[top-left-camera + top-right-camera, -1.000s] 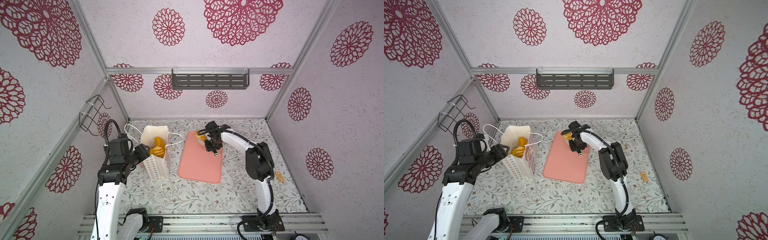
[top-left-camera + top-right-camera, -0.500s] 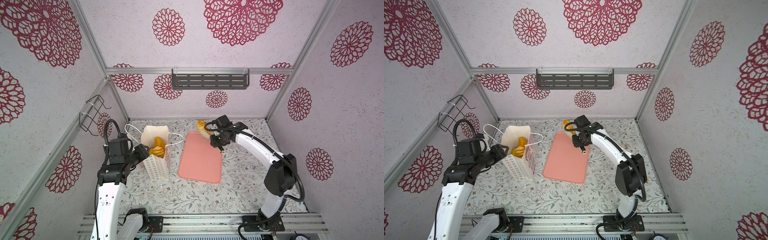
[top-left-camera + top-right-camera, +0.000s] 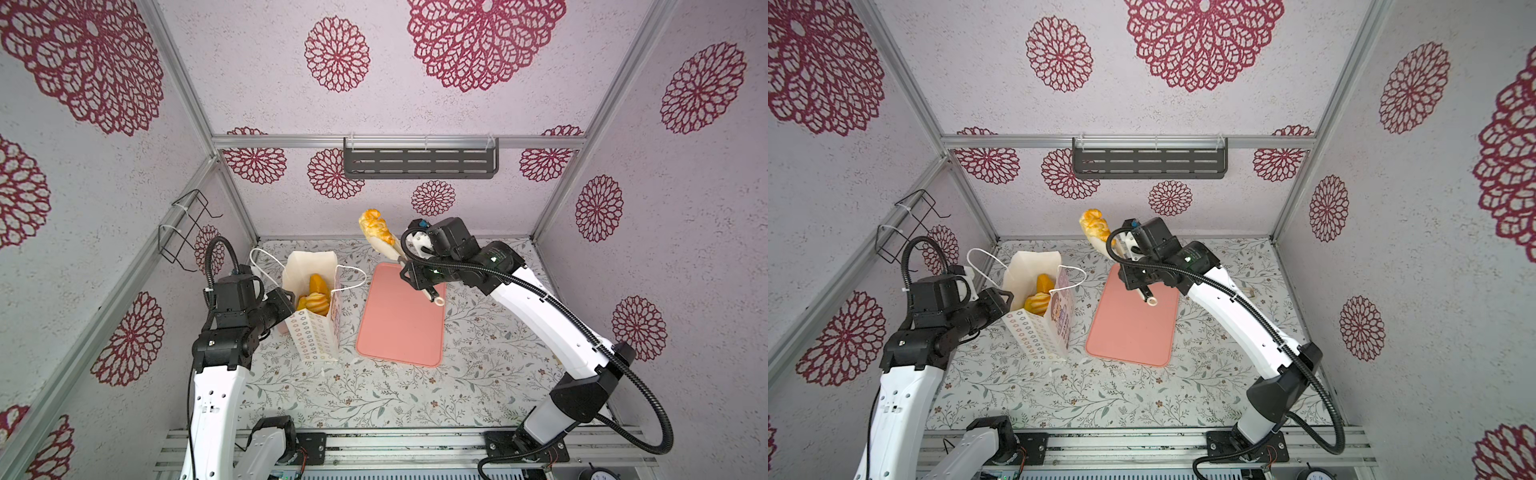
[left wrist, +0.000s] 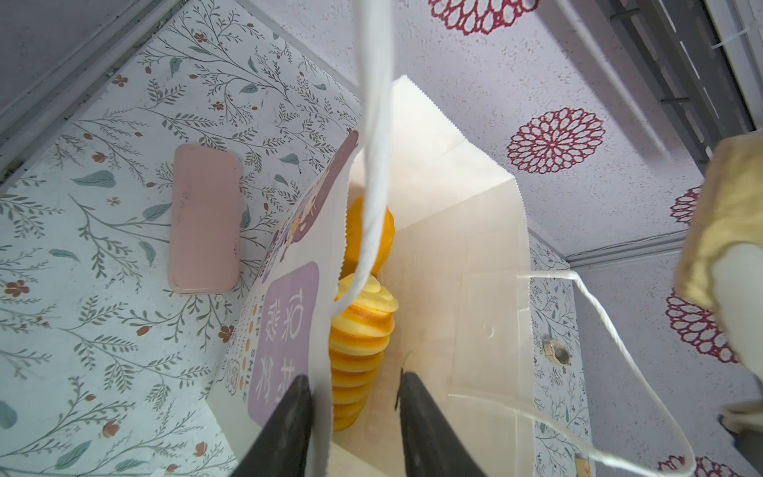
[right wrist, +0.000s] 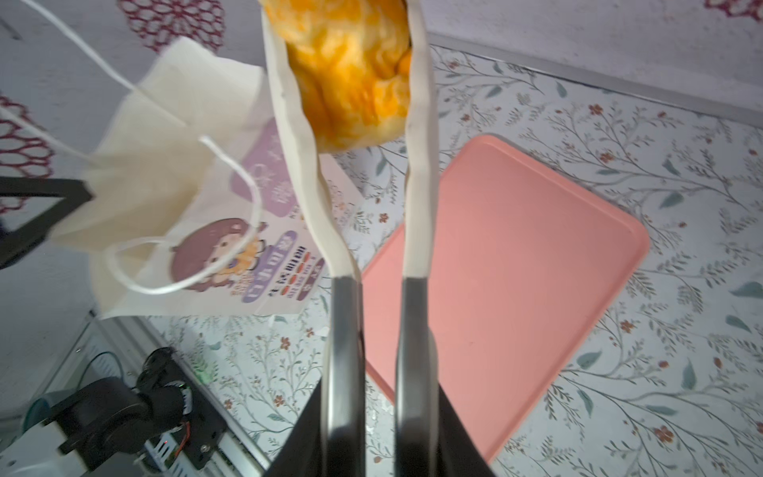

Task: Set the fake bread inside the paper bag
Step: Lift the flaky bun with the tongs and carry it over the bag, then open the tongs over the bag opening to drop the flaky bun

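My right claw [image 5: 380, 413] clamped on tongs [image 5: 419, 165] — they pinch braided pastry [image 5: 351, 74], held high, long axis along tongs. Target paper bag [image 3: 316, 340] mouth down-left of it; my left claw [image 4: 351, 396] straddles rim, jaws apart.

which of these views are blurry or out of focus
right wrist view: cream-white paper carrier bag smeared by motion, white-tipped metal tongs sharper; left wrist view: golden braided toy pastry at the edge out of focus; both top views sharp

Right tool [image 3: 411, 272] grips tongs [image 3: 388, 251]; tongs hold braided pastry [image 3: 376, 224] aloft.
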### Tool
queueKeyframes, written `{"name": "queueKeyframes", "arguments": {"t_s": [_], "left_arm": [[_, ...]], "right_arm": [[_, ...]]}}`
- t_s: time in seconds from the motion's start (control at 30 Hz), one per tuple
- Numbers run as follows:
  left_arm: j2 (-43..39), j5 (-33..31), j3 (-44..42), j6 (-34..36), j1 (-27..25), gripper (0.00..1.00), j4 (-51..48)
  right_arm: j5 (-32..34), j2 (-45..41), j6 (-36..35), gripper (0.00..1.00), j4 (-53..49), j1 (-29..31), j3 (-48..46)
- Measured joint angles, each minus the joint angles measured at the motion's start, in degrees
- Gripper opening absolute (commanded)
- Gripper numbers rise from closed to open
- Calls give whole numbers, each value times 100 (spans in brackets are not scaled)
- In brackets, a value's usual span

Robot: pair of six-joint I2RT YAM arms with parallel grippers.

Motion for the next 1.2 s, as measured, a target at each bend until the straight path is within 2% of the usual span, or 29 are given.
{"name": "queueKeyframes", "arguments": {"t_s": [0.2, 0.33, 0.5, 0.77, 0.9, 1.07, 1.2], "left_arm": [[-11, -103, 66, 44, 4, 28, -61], [-57, -160, 68, 66, 7, 24, -127], [-136, -201, 68, 87, 17, 20, -195], [-247, -219, 63, 127, 24, 14, -267], [-264, -223, 63, 144, 37, 15, -278], [-273, -240, 63, 168, 50, 27, -308], [-308, -258, 74, 177, 59, 33, -352]], "right_arm": [[20, 70, 109, 34, -125, 894, 772], [46, 319, 232, 35, -127, 1250, 1084], [103, 916, 385, 36, -138, 1480, 1401], [286, 1574, 490, 38, -321, 1517, 1578], [297, 1657, 549, 45, -387, 1521, 1580], [295, 1670, 579, 54, -382, 1541, 1622], [293, 1670, 575, 54, -363, 1554, 1652]]}}
